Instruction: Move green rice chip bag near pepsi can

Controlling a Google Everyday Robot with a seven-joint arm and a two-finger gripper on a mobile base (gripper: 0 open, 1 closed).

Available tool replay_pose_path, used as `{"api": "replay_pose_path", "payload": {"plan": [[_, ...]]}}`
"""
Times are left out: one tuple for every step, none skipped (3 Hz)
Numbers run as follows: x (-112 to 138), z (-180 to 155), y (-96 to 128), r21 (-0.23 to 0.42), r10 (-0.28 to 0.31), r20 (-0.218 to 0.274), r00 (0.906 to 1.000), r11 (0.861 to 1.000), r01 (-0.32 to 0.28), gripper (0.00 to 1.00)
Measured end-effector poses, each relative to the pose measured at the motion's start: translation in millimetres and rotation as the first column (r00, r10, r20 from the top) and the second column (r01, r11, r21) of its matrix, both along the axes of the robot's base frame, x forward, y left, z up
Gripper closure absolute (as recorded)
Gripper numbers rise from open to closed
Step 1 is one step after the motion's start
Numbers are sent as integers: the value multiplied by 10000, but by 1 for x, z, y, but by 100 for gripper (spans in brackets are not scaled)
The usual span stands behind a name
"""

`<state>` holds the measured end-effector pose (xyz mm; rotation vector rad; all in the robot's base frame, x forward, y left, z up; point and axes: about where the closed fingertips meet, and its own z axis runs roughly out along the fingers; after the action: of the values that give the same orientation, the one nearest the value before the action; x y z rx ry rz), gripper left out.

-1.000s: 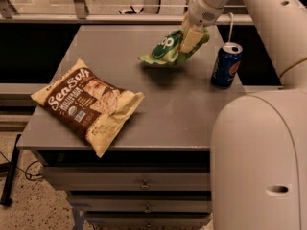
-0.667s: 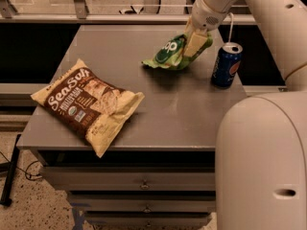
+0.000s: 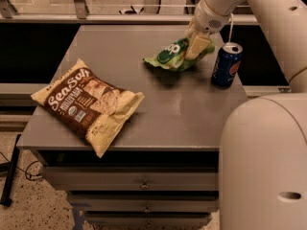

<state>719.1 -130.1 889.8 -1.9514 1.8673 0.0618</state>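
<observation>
The green rice chip bag [image 3: 173,54] is bright green with white lettering and lies on the grey table [image 3: 158,104] at the back right, casting a shadow below it. My gripper [image 3: 197,46] is opening at the bag's right end, its pale fingers [image 3: 198,47] letting it go. The pepsi can [image 3: 227,65], dark blue with a silver top, stands upright just right of the bag, a short gap from it.
A large brown-and-cream SeaSalt bag [image 3: 88,103] lies at the table's front left. My arm [image 3: 254,13] reaches in from the right and my base [image 3: 264,162] fills the lower right. Drawers [image 3: 144,183] sit below the table front.
The gripper has carried the green bag slightly right and down, closer to the pepsi can. The can and the SeaSalt bag have not moved.
</observation>
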Motion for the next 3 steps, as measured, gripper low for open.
{"api": "replay_pose_path", "payload": {"plan": [[-1,-1,2,-128,-11,-129,9999,9999,10,0],[0,3,3,-115,-33,-125,9999,9999,31,0],[-4,17,-10,550,-500,-219,9985,9972,511,0]]}}
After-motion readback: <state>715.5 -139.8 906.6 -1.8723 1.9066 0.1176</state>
